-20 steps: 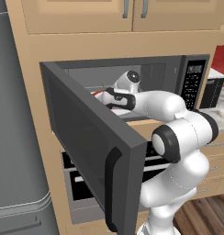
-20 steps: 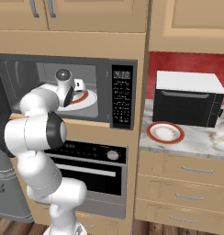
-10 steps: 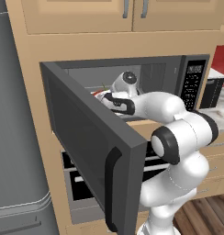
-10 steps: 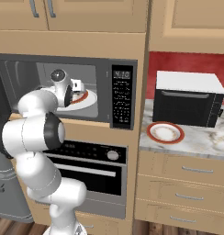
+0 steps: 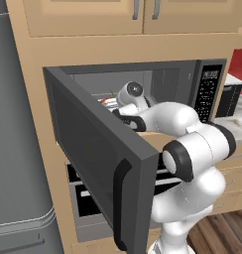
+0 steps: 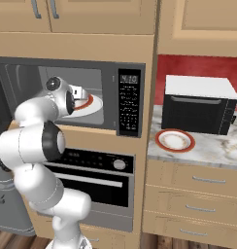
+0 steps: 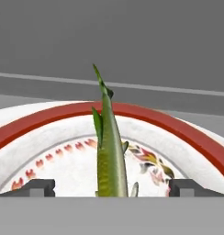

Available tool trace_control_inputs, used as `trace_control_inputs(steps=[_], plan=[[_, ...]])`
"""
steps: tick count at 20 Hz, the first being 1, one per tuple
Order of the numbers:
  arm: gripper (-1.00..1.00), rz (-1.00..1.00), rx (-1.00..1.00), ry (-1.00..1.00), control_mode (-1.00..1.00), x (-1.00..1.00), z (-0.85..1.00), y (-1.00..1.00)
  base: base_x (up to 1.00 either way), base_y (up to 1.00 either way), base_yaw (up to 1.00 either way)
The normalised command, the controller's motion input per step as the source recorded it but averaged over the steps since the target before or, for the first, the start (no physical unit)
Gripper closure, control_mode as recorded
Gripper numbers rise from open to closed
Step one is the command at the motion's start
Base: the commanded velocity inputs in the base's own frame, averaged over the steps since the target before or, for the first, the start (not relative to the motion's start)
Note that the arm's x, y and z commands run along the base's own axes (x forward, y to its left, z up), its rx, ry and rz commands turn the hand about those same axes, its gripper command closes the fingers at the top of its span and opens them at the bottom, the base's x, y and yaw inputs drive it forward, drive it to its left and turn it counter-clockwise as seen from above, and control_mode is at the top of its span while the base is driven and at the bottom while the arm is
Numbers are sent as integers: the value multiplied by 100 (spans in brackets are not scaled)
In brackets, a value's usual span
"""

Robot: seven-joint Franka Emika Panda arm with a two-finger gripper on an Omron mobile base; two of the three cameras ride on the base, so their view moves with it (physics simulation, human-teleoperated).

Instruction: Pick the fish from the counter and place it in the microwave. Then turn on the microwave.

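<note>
The arm has begun to draw back out of the microwave [image 5: 182, 82], and the gripper [image 7: 111, 188], fingers spread wide, leaves the fish [image 7: 109, 151] over the plate [image 7: 178, 133].

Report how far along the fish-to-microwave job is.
Done: the fish is off the counter and inside the open microwave, over the red-rimmed plate. In hand: the gripper is open, fingertips apart either side of the fish. Left: withdraw the arm, shut the door, press the button panel.

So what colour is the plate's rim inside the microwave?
Red, on a white plate; clearest in the hand view.
</note>
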Motion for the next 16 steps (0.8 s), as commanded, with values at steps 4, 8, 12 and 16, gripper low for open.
trace_control_inputs(steps=[4,8,12,16], plan=[[-100,-5,3,-5,-100,-9,23,0,0,0,0],[-100,-3,4,-2,-100,-10,24,0,0,0,0],[-100,-2,7,-4,-100,-20,5,0,0,0,0],[-100,-1,5,-7,-100,-21,0,-5,0,0,0]])
